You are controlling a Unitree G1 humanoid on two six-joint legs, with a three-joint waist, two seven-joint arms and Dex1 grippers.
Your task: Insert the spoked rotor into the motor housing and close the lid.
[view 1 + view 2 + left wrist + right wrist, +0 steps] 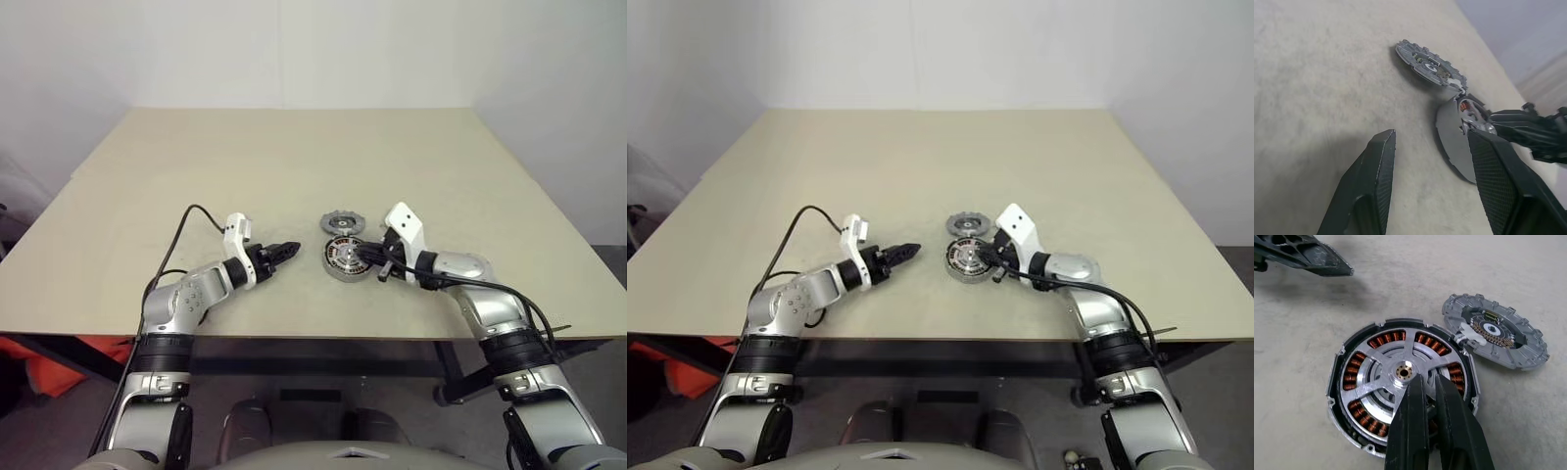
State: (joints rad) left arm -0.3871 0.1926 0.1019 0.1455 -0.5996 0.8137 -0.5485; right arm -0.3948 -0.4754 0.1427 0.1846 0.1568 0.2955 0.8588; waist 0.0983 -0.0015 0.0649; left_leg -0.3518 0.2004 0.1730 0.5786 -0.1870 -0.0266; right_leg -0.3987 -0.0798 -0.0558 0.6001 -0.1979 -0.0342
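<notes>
Nearest us on the beige surface (294, 147), our right tool (1426, 384), its two black fingers closed together and gripping nothing we can see, rests its tips over the small shiny light-silver spoked rotor (1396, 377), just beside the brass hub. The rotor sits seated inside the large round grey metal motor housing (1337, 396), copper-coloured windings showing through the gaps between its spokes. To the left, near the housing but apart from it, our left tool (285, 252) points toward it with its black fingers spread open and empty. Just beyond the housing, beside its far rim, the dark grey round lid (342, 223) with a notched edge lies flat on the surface, not yet on the housing.
</notes>
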